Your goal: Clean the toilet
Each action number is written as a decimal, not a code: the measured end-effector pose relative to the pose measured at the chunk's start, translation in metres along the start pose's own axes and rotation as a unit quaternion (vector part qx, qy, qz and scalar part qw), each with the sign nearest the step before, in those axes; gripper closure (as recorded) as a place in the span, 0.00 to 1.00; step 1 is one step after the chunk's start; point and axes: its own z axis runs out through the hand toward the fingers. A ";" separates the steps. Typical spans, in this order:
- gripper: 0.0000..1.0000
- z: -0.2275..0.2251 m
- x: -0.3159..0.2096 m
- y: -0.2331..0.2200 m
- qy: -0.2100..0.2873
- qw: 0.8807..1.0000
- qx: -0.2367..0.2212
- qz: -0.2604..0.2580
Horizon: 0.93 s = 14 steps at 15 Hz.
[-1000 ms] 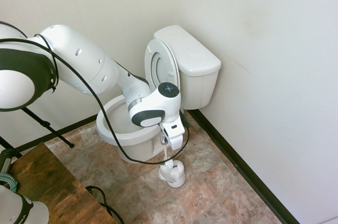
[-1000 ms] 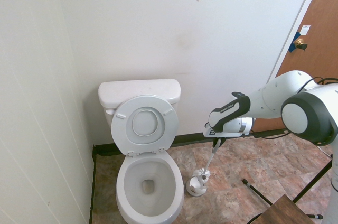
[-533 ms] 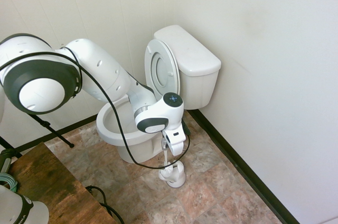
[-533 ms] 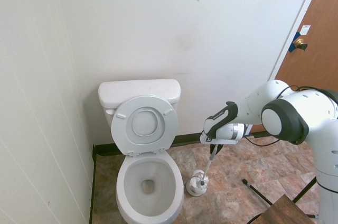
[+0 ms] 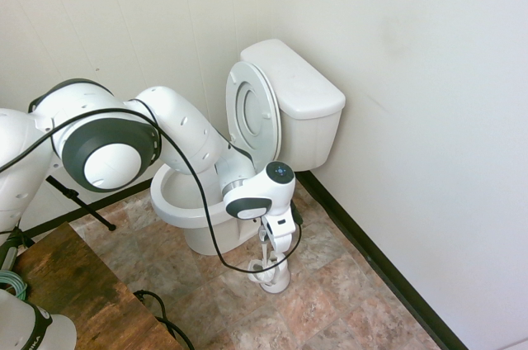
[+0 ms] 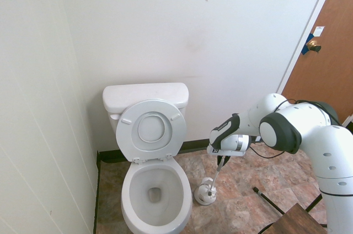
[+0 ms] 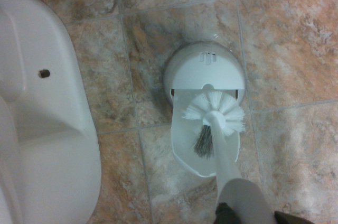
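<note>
1. The gripper (image 5: 272, 244) points straight down, fingers clamped on the toilet brush (image 7: 215, 112) handle.
2. The brush head sits over its open holder (image 7: 203, 76) on the tiled floor (image 7: 296, 49).
3. The toilet (image 6: 151, 151) stands just beside it, in the room's corner, lid raised.

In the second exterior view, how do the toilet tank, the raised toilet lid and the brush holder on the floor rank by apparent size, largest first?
1. Raised lid and tank: too close to rank; the lid hides part of the tank.
2. Brush holder: clearly the smallest.

Even, bright indoor light — soft shadows, walls bowed at the edges — wrist view slightly soft.
</note>
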 end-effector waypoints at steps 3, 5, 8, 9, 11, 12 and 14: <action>1.00 0.014 0.005 -0.007 -0.003 1.000 -0.004 0.001; 1.00 0.022 0.007 -0.011 -0.006 1.000 -0.007 0.007; 1.00 0.034 0.014 -0.014 -0.013 1.000 -0.019 0.021; 1.00 0.039 0.014 -0.014 -0.019 0.999 -0.025 0.026; 1.00 0.048 0.014 -0.017 -0.030 0.998 -0.035 0.036; 1.00 0.049 0.014 -0.020 -0.033 0.998 -0.037 0.039; 1.00 0.050 0.015 -0.023 -0.037 0.998 -0.041 0.044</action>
